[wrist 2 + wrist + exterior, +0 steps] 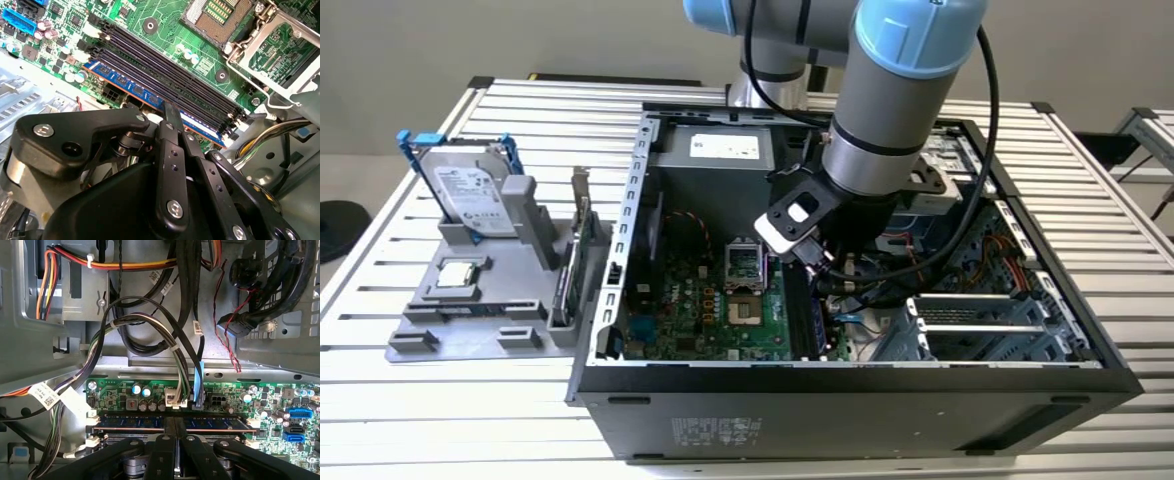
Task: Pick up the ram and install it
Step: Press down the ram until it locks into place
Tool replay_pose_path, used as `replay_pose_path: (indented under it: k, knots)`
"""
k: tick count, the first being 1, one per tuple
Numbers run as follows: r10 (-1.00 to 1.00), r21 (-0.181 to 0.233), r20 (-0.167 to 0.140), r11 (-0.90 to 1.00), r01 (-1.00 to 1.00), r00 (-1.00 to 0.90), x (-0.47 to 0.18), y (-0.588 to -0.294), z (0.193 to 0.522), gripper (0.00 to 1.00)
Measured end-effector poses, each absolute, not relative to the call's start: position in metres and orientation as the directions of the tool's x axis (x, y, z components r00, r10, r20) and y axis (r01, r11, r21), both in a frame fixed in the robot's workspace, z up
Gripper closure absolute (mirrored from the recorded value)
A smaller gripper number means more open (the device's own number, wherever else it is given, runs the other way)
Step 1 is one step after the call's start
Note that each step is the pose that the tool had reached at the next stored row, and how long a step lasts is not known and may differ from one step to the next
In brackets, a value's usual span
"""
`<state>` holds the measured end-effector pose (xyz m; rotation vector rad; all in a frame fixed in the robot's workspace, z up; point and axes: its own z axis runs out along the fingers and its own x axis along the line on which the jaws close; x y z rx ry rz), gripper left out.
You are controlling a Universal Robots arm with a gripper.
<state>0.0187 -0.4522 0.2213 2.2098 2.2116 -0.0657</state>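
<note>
A robot arm with grey tubes and light blue joint caps reaches down into an open black computer case that lies on its side on a slatted metal table.

In both wrist views the gripper has its two black fingers drawn close together, with only a thin gap between them, pinched on the ram. The ram is a long, narrow blue-and-black stick standing on edge in the memory slot at the edge of a bank of dark slots on the green motherboard. The fingers grip it near the middle of its length, so the stick runs out to both sides of the fingertips. In the first wrist view the ram lies level across the board, with the gripper over its centre and white slot latches at both ends. Whether the stick is pressed fully home cannot be told.

Beyond the slots sits an uncovered processor socket with a metal retaining frame. Bundles of coloured cables hang along the case wall.

At the exterior view's left, outside the case, a grey parts holder carries a silver hard drive in a blue frame, a small square chip and an upright expansion card.
</note>
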Motion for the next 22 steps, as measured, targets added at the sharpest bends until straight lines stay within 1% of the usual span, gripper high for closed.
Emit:
replay_pose_path:
  k: [22]
  knots:
    - [0.999,-0.02,-0.04,0.0,1.0,-0.001,0.0187,-0.4522,0.2217,1.0]
